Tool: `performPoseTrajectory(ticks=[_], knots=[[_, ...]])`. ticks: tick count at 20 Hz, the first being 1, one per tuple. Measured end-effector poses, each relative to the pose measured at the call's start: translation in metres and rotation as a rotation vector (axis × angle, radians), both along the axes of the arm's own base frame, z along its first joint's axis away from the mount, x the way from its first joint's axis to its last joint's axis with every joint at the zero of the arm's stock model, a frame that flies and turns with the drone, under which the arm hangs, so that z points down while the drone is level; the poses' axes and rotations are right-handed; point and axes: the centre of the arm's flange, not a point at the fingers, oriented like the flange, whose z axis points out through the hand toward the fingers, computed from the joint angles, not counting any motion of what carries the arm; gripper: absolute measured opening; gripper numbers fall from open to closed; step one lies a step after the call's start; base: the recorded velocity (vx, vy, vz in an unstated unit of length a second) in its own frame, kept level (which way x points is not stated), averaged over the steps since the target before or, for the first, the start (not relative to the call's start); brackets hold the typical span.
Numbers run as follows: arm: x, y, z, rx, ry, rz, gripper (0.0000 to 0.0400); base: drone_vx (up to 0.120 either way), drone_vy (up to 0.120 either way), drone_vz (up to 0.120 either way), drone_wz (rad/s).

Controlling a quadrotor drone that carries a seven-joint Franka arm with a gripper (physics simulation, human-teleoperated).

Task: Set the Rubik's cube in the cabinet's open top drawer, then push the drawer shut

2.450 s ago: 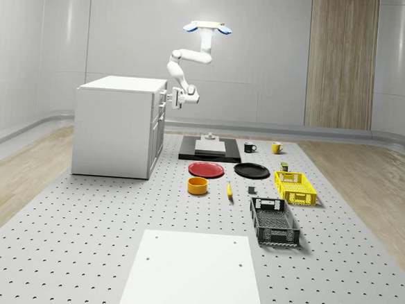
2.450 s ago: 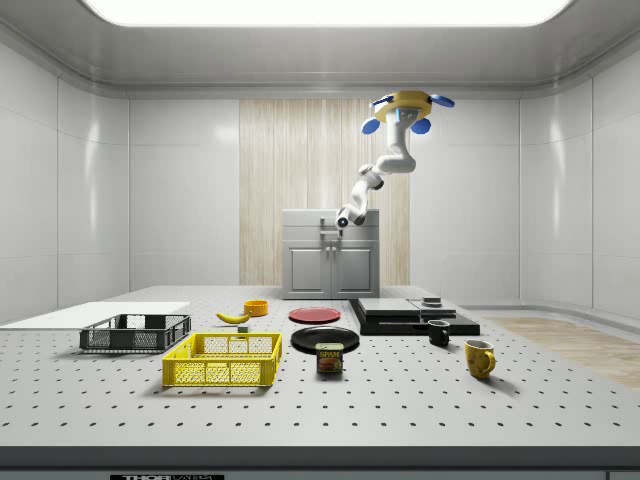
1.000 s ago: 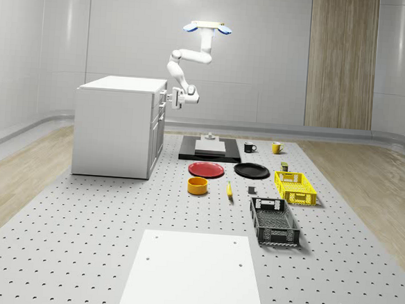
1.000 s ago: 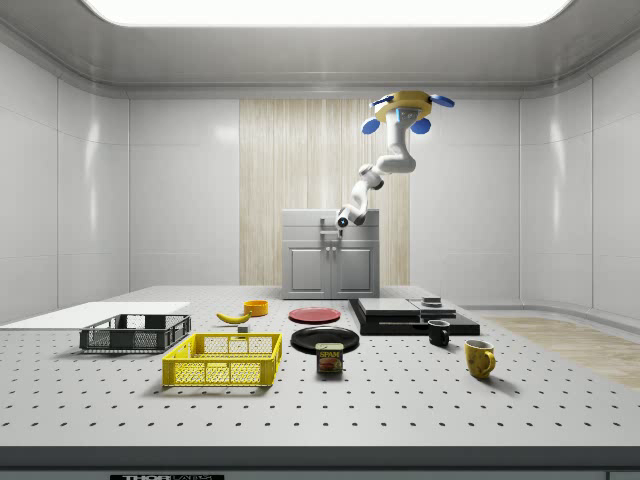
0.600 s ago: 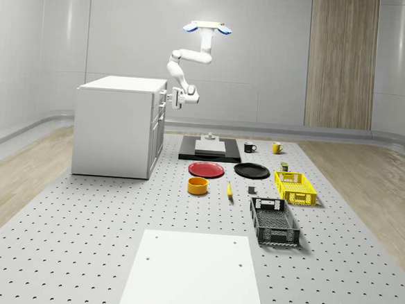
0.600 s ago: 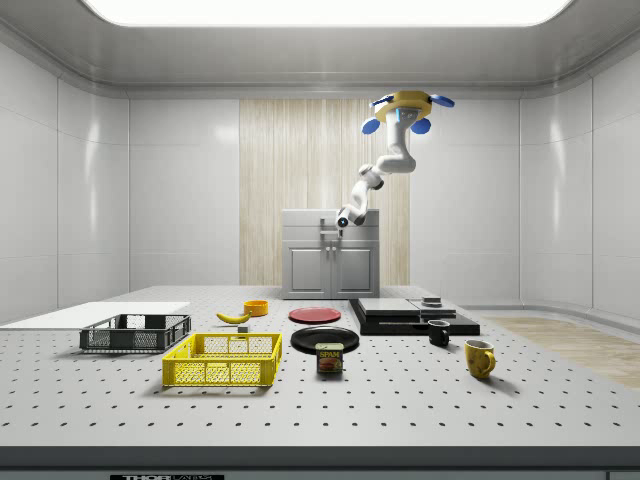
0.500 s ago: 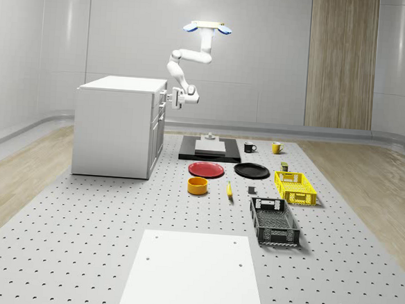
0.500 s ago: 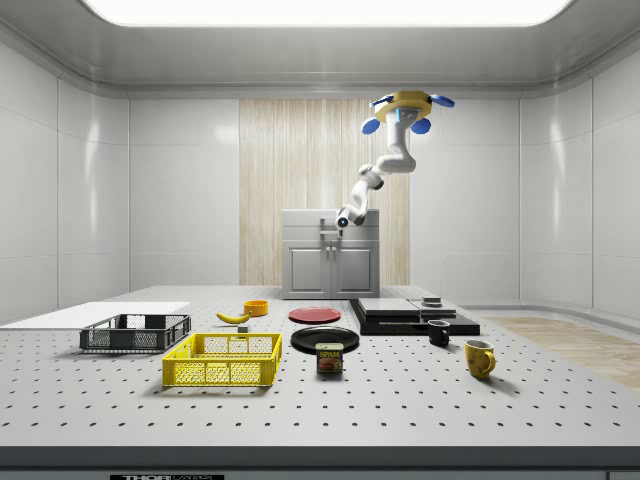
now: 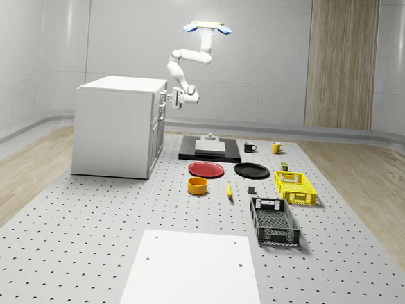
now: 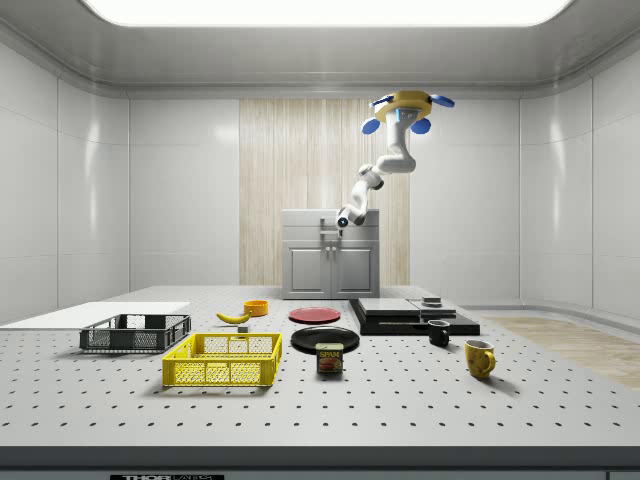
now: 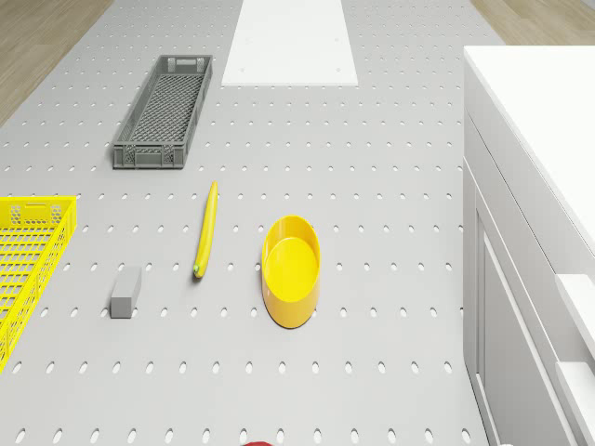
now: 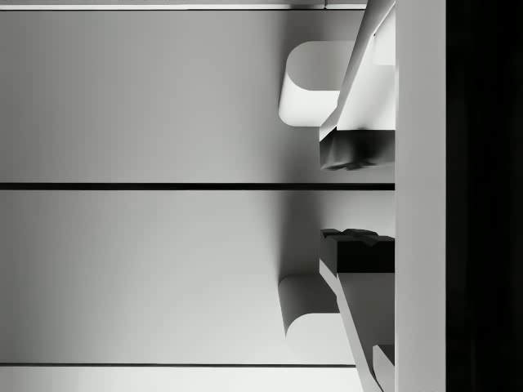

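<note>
The white cabinet (image 9: 114, 125) stands at the whole-scene view's left. Its top drawer front (image 9: 162, 96) looks about flush with the fronts below it. The drone (image 9: 206, 27) hovers high beside the cabinet, over the black platform (image 9: 209, 151). Its arm bends down to the drawer front. My gripper (image 9: 172, 98) sits right against that front, also seen as the gripper (image 10: 341, 222) in the side view. In the wrist view the gripper (image 12: 328, 200) is open, its dark pads (image 12: 355, 151) apart with nothing between them, close to the flat drawer face (image 12: 147, 98) beside a handle post (image 12: 315, 82).
On the perforated table lie a red plate (image 9: 207, 169), a black plate (image 9: 251, 171), a yellow bowl (image 11: 291, 269), a banana (image 11: 205, 230), a yellow crate (image 9: 295, 187), a grey crate (image 11: 165, 110), a small grey block (image 11: 125, 291), two mugs and a white sheet (image 9: 192, 273).
</note>
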Motion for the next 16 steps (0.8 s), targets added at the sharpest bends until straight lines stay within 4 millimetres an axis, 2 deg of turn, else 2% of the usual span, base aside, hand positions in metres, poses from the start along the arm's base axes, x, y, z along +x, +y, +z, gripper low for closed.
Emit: performPoseTrajectory(ticks=[16], knots=[[0.0, 0.0, 0.0, 0.0, 0.0, 0.0, 0.0105, 0.0, 0.0, 0.0, 0.0]])
